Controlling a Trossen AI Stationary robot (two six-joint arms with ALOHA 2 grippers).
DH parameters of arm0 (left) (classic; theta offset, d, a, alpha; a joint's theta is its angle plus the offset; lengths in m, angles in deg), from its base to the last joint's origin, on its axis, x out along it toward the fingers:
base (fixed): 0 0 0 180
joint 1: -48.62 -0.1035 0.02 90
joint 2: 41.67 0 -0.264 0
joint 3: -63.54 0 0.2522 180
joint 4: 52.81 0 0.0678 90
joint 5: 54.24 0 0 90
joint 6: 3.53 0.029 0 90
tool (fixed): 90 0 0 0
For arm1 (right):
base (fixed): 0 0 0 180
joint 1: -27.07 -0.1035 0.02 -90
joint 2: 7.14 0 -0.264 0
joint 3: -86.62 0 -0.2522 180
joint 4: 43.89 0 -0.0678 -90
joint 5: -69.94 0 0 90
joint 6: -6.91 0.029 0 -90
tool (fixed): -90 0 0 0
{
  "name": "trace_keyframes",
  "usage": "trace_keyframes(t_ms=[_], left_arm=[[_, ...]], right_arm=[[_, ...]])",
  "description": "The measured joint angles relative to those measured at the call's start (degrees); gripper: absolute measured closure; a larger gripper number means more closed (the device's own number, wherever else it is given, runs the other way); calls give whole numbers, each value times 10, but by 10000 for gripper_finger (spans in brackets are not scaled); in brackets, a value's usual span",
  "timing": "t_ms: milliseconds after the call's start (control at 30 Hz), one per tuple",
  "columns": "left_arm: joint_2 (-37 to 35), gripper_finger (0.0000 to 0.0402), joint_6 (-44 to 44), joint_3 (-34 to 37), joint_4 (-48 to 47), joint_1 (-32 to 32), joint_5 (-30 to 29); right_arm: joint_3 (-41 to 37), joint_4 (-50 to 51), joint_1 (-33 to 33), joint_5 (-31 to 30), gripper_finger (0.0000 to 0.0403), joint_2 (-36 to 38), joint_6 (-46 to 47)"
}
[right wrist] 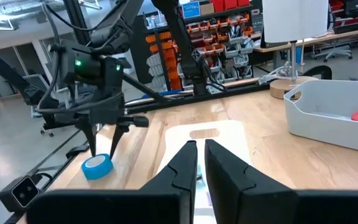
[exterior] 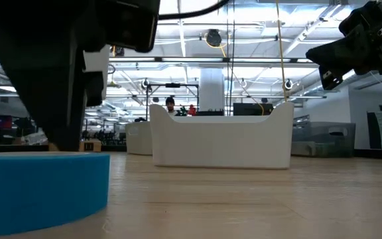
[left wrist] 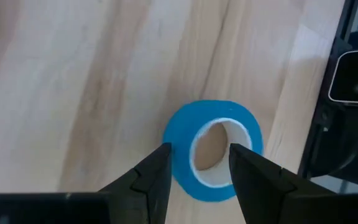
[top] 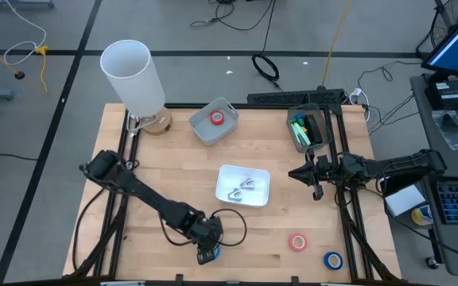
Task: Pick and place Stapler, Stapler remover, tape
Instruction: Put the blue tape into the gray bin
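Observation:
A blue tape roll (left wrist: 216,112) lies flat on the wooden table near its front edge, and also shows in the low view (exterior: 38,186). My left gripper (left wrist: 201,149) hangs open close over it, pointing down at a slant, one finger (left wrist: 160,165) at the roll's outer wall and the other (left wrist: 244,165) over its hole. A red tape roll (top: 297,242) and another blue one (top: 334,260) lie at the front right. A third red roll (top: 217,118) sits in a grey bin (top: 201,131). My right gripper (top: 293,173) waits shut at the right, clear of everything. My left gripper's open fingers stand across one wall of the blue roll (left wrist: 179,140), coming from above at a slant. I cannot tell whether they touch it. The roll rests flat on the table.
A white tray (top: 223,171) with small silver pieces sits mid-table. A dark bin (top: 318,139) with green things stands at the back right. A white lamp (top: 133,75) stands at the back left. Bare wood lies between the tray and the front rolls.

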State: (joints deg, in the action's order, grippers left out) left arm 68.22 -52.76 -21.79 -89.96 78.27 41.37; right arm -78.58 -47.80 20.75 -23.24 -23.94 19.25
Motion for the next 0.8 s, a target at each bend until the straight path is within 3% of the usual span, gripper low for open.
trace_keyframes(t_ms=[333, 633, 800], left_arm=[[41, 252, 3, 0, 23, -1, 24], [41, 364, -6, -2, -6, -5, 17], [17, 364, -10, 2, -41, -20, 33]], right_arm=[[0, 0, 0, 0, 380, 0, 0], [0, 0, 0, 0, 380, 0, 0], [0, 0, 0, 0, 380, 0, 0]])
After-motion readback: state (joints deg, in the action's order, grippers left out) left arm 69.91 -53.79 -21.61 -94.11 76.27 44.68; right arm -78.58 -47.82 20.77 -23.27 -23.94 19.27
